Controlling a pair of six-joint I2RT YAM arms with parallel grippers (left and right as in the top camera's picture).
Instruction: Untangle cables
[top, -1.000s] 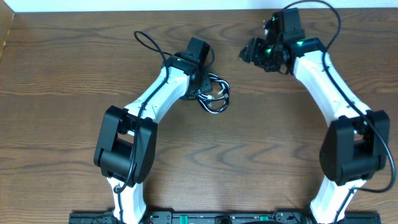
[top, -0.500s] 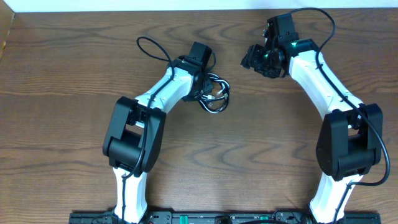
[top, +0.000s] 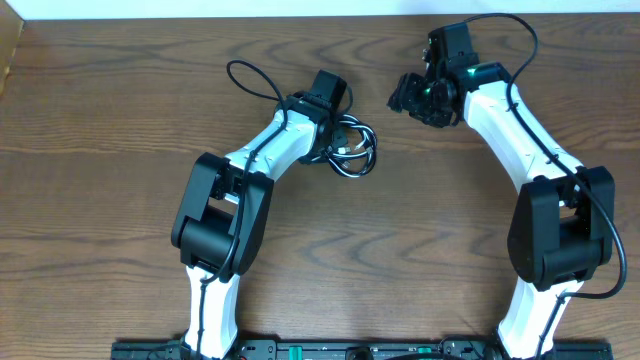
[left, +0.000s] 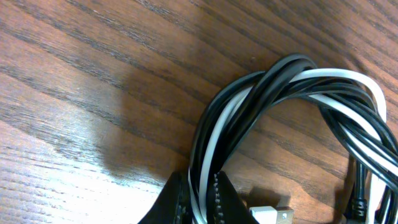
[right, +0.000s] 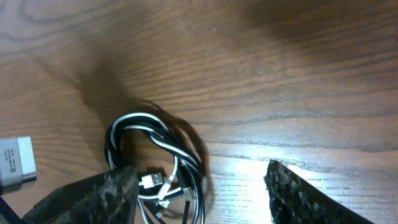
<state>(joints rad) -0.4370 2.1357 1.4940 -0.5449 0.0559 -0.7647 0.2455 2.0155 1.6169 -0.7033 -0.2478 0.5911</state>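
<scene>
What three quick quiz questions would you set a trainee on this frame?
1. True or false: the right pincer holds a cable.
2. The cables are: A) coiled in one tangled bundle; B) laid out straight and apart; C) draped over an arm.
3. Fill in: the strands pinched in the left pincer are black and ____.
Key: 1 false, it is open and empty; 2 A; 3 white.

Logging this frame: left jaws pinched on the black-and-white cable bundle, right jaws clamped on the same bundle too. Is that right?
Not quite. The right gripper holds nothing: the overhead view shows it apart from the cables, its jaws open in the right wrist view. The left gripper is pinched on them.
</scene>
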